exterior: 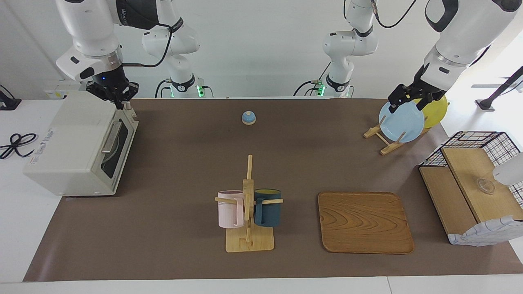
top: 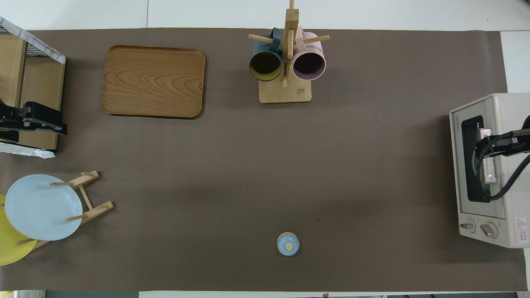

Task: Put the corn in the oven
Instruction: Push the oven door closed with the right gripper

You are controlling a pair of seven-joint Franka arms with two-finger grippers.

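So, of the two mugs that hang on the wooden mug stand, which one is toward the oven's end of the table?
The pink mug; the dark teal mug hangs on the stand's tray-facing side.

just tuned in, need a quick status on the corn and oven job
Right gripper over oven top edge, holding nothing. Left gripper open, waiting beside plate rack. Oven door shut, corn not visible. Nothing in the way.
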